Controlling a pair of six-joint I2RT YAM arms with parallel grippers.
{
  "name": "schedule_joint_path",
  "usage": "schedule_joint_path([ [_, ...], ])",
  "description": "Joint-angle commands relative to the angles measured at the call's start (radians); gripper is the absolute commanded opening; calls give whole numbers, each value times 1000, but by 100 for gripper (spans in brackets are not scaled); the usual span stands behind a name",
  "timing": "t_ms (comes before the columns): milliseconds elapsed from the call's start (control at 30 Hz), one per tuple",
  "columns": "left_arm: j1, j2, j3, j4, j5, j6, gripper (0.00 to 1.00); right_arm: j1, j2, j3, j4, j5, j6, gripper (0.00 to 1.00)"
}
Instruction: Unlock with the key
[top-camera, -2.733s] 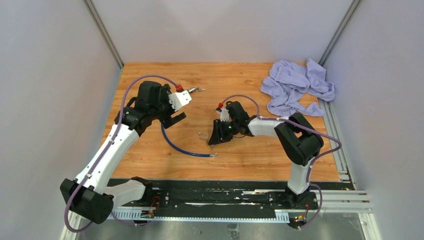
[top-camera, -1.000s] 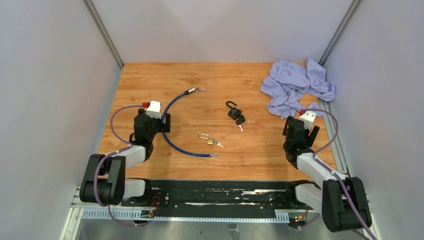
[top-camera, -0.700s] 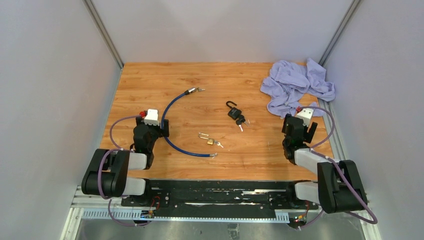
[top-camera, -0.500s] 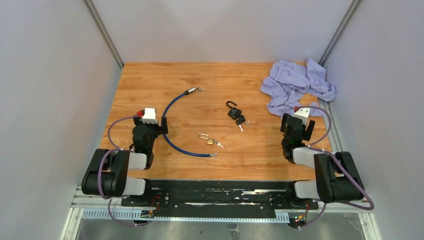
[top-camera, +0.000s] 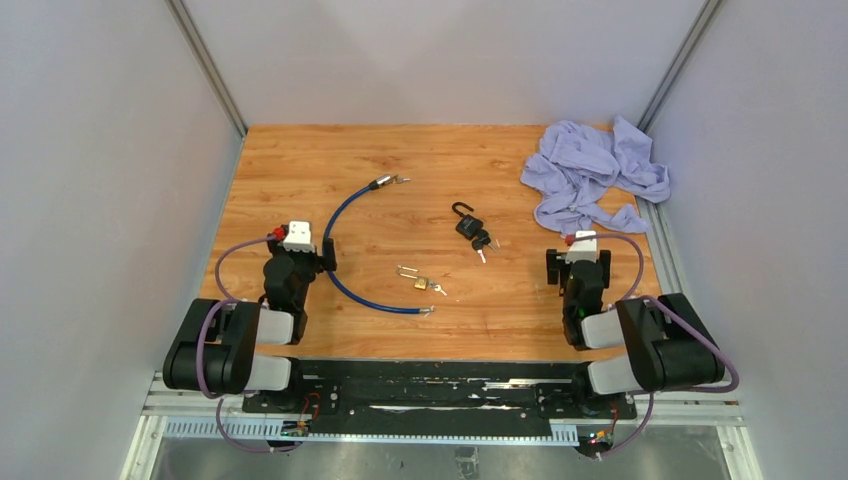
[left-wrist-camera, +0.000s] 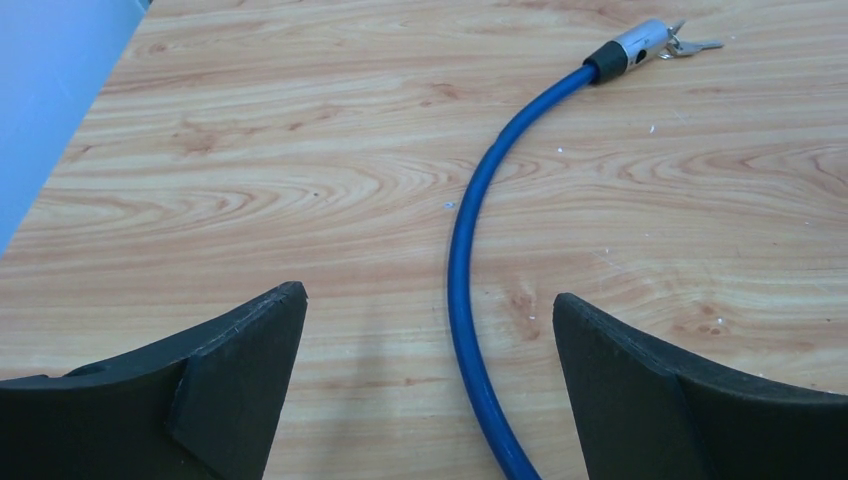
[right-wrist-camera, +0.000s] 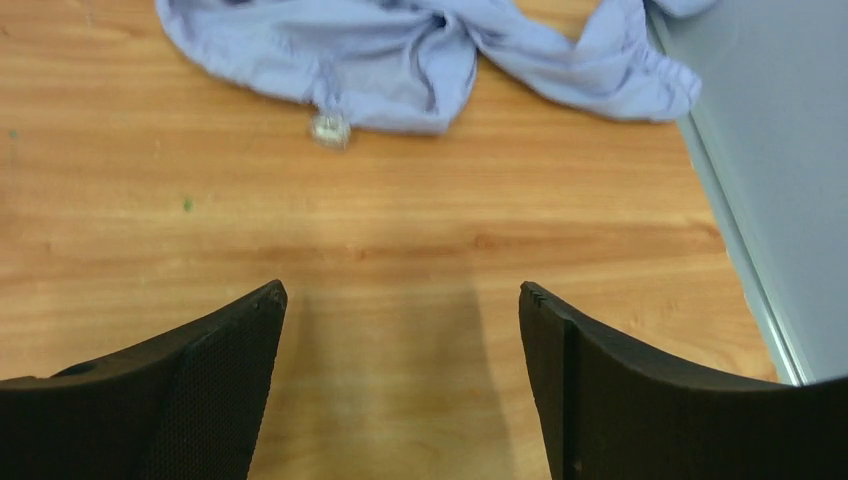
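A black padlock (top-camera: 465, 222) lies mid-table with a key (top-camera: 483, 243) at its base. A small brass padlock (top-camera: 420, 283), its shackle swung out, lies nearer with a key (top-camera: 437, 289) beside it. The blue cable lock (top-camera: 345, 262) curves across the left half, and its silver head (left-wrist-camera: 640, 45) has keys in it. My left gripper (top-camera: 300, 252) is open low over the wood, and the cable (left-wrist-camera: 465, 300) runs between its fingers without touching them. My right gripper (top-camera: 578, 258) is open over bare wood and holds nothing (right-wrist-camera: 400, 289).
A crumpled lilac cloth (top-camera: 590, 175) lies at the back right, and a small clear object (right-wrist-camera: 329, 130) sits at its near edge. Grey walls enclose the table on three sides. A metal rail (top-camera: 680, 290) runs along the right edge.
Both arms have drawn back from the table's middle and folded down near their bases. The left gripper has stayed open. In the last second the right gripper swung left.
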Motion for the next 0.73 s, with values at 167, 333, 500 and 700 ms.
schedule_joint_path([
  [167,8,9,93,-80,13,15,98,-68,5,152,-99,-34,67,85],
  [333,8,6,93,-86,1,12,98,-68,8,150,-88,-33,64,85],
  [500,8,8,100,-101,-63,-9,98,-68,8,151,-88,-34,65,85],
  [700,8,6,101,-103,-44,-2,98,-68,8,150,-89,-34,64,86],
])
